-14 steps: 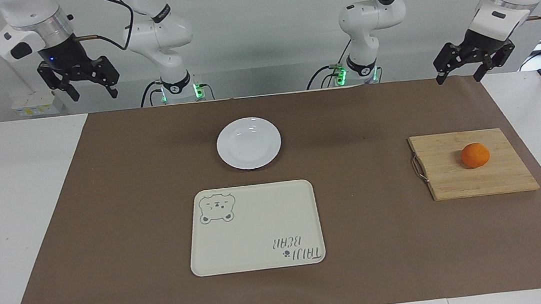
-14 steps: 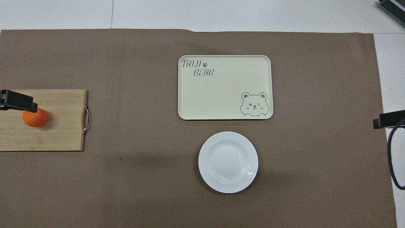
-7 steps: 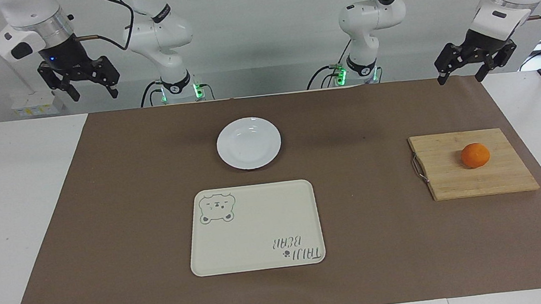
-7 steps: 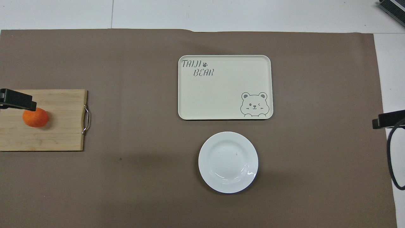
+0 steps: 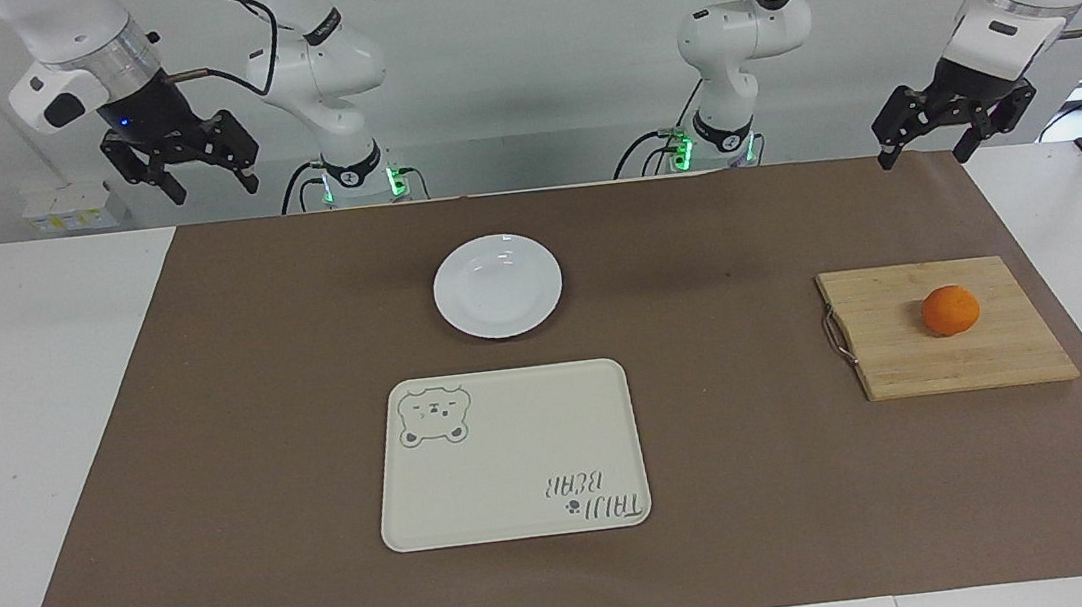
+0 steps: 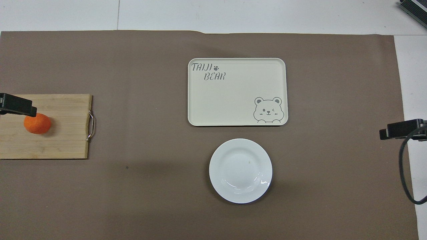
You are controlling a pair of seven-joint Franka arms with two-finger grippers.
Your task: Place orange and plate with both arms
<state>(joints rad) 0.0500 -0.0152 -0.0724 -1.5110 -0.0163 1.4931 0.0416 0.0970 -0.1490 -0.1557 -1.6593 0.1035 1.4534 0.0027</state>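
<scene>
Left gripper (image 5: pixel 920 150) hangs raised at its end of the bench (image 5: pixel 40 416), jaws wide and empty, with the orange (image 5: pixel 950 311) on the cutting board (image 5: pixel 908 355). The plate (image 5: pixel 497 286) lies mid-bench, nearer the robots than the tray (image 5: pixel 511 453). Right gripper (image 5: pixel 209 185) hangs raised, jaws wide and empty.

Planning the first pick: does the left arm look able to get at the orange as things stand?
Probably yes. The orange lies bare on the cutting board at that arm's end; the left gripper, open, hangs above with nothing between.
</scene>
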